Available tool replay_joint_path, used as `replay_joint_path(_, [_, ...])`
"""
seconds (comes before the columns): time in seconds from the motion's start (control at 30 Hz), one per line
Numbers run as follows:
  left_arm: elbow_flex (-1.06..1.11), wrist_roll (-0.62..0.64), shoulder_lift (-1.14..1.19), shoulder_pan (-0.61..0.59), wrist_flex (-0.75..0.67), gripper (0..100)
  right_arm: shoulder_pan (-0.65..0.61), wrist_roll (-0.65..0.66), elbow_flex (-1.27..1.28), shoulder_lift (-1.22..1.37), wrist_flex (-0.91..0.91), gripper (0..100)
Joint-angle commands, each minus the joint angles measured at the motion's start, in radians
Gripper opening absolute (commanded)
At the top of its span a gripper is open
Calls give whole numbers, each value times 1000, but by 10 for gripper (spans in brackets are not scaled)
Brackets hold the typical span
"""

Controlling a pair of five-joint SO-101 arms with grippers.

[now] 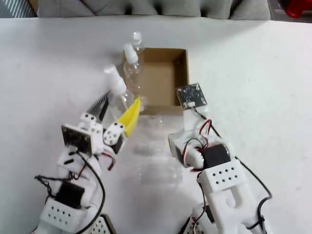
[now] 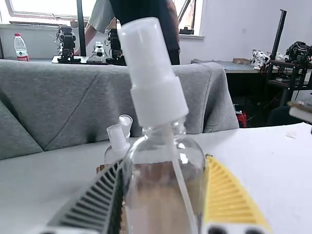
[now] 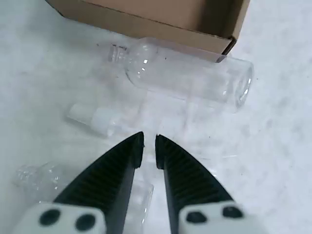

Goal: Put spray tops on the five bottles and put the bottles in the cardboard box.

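Observation:
My left gripper (image 1: 122, 100) is shut on a clear bottle (image 2: 163, 185) that carries a white spray top (image 2: 151, 68); the bottle stands upright between the black finger (image 2: 92, 204) and the yellow finger (image 2: 226, 195), left of the cardboard box (image 1: 163, 78). Two more topped bottles (image 1: 132, 58) stand at the box's left wall. My right gripper (image 3: 149, 146) hovers over the table, shut but for a thin slit, holding nothing. Beyond its tips an uncapped bottle (image 3: 187, 75) lies along the box's near wall (image 3: 161, 22). A loose spray top (image 3: 95, 118) lies beside the tips.
Another clear bottle (image 3: 36, 178) lies on the white table near my right gripper. A grey sofa back (image 2: 58, 107) runs along the table's far edge. The table to the right of the box (image 1: 253, 73) is bare.

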Motion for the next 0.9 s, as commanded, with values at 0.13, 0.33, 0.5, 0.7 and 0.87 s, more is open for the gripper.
replay_joint_path(0.13, [-115,112,386,-87,-359,23,-1,3,112,-15,-205,15])
replay_joint_path(0.33, [-178,203,562,-97,-405,23,-145,-87,146,-151,-213,15])
replay_joint_path(0.5, [-207,259,642,-97,-405,23,-282,-186,252,-354,-317,15])
replay_joint_path(0.7, [-201,255,625,-87,-402,23,-407,-192,489,-490,-694,15])
replay_joint_path(0.87, [-206,253,584,-48,-288,23,-492,-192,540,-478,-823,15])
